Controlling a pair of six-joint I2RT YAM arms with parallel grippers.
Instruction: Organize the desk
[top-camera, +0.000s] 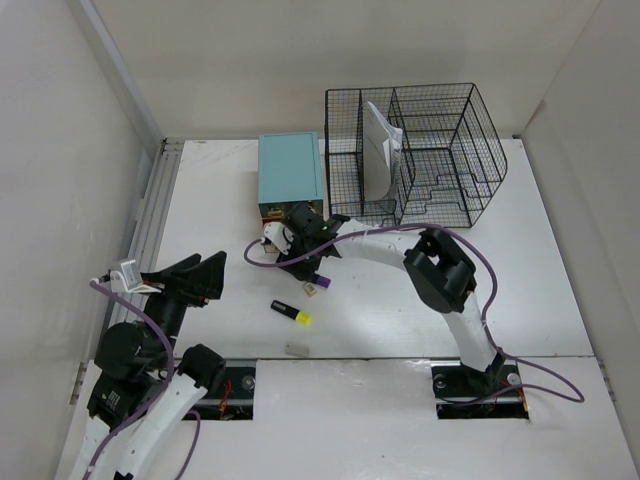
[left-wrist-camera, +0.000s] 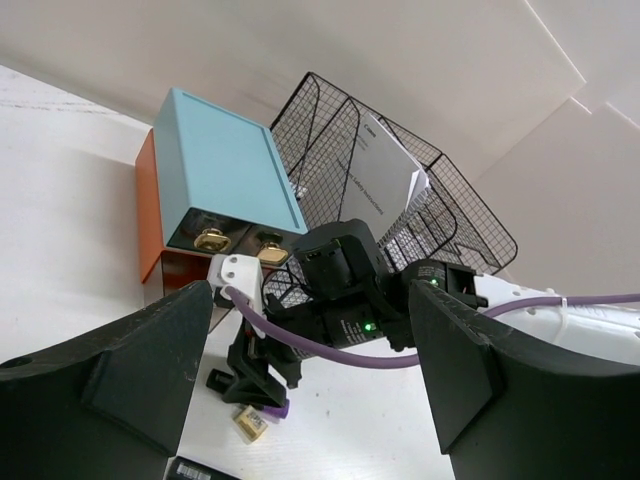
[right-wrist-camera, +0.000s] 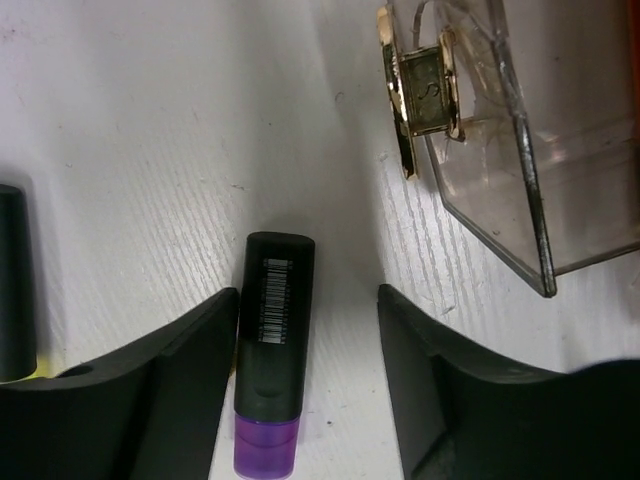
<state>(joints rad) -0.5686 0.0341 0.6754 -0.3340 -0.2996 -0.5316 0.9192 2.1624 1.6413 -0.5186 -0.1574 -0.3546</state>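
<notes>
On the white desk (top-camera: 400, 310) lies a black highlighter with a purple cap (right-wrist-camera: 272, 350), also visible from above (top-camera: 318, 285). My right gripper (right-wrist-camera: 310, 310) is lowered over it and open. The highlighter rests against the left finger (right-wrist-camera: 180, 370), and the right finger (right-wrist-camera: 450, 380) stands apart from it. My left gripper (top-camera: 205, 272) hovers open and empty at the desk's left side, pointing at the right arm.
An orange drawer box under a teal one has its clear drawer (right-wrist-camera: 510, 170) with a gold handle pulled out. Beside it stands the black wire-mesh rack (top-camera: 420, 150), holding papers. A yellow highlighter (top-camera: 290, 313), a small beige block (left-wrist-camera: 250, 423) and an eraser (top-camera: 297, 350) lie nearby. A metal rail (top-camera: 150, 215) runs along the left edge.
</notes>
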